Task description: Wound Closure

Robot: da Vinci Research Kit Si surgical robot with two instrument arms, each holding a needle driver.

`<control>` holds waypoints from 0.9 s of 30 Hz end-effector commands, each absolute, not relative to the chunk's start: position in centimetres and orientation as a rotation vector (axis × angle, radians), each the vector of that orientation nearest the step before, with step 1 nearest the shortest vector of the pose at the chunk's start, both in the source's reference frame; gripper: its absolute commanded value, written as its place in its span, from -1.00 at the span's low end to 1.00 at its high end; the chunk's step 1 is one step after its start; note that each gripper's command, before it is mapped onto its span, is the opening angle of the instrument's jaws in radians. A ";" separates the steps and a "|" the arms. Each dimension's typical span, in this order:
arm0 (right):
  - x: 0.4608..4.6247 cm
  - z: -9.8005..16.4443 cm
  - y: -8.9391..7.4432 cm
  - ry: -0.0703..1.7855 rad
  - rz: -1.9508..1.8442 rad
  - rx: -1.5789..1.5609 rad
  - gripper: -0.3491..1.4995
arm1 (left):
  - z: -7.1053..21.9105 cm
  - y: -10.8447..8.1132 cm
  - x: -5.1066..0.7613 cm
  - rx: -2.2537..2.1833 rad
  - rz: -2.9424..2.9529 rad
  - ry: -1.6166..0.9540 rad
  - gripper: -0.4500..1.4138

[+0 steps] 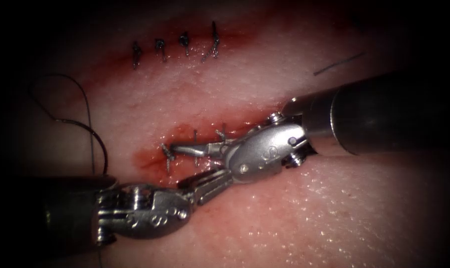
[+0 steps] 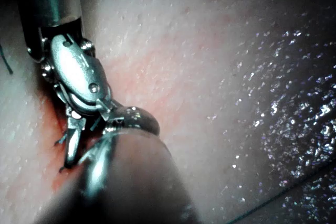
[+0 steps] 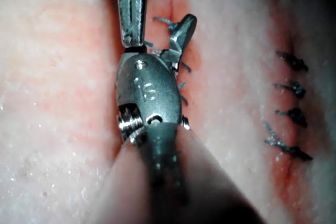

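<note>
A: Right tool [image 1: 195, 149]? Relative to the cut.
B: Comes in from the cut's right end, jaws lying along the cut [image 1: 195, 141] on the tissue [image 1: 334, 208]. They look spread a little in the right wrist view [image 3: 181, 38], tips at the leftmost stitch [image 1: 166, 154]. Can't tell if they grip anything there.
A: Left tool [image 1: 210, 183]?
B: Just below the cut, jaws look closed, pointing up at the right tool's wrist. Nothing visible in them.
A: Smaller stuff?
B: Red fluid [image 1: 150, 161] pooled around the cut's left end. Dark thread [image 1: 88, 129] loops well left of the cut. Second row of finished stitches [image 1: 185, 44] well above the cut. A loose cut end of thread [image 1: 339, 63] up right of it.
A: Needle?
B: Curved, on the dark thread well left of the cut; its lower part is hidden behind the left tool's shaft.
</note>
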State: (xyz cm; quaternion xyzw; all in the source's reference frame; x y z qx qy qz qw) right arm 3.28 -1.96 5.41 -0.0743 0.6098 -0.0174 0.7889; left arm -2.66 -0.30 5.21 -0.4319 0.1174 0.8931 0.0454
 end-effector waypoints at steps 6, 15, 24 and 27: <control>2.99 5.2 -1.8 1.285 0.023 -0.166 0.94 | 5.1 -0.8 -2.35 -1.364 2.666 0.243 -1.00; 2.78 5.2 -1.7 1.246 0.067 -0.183 0.87 | 5.4 -1.1 -2.27 -1.461 2.525 0.030 -1.00; 2.60 5.2 -1.6 1.224 0.114 -0.180 0.87 | 5.7 -1.3 -2.15 -1.390 2.306 -0.428 0.32; 2.56 5.2 -1.6 1.215 0.132 -0.179 0.87 | 5.7 -1.2 -2.00 -1.288 2.284 -0.421 0.48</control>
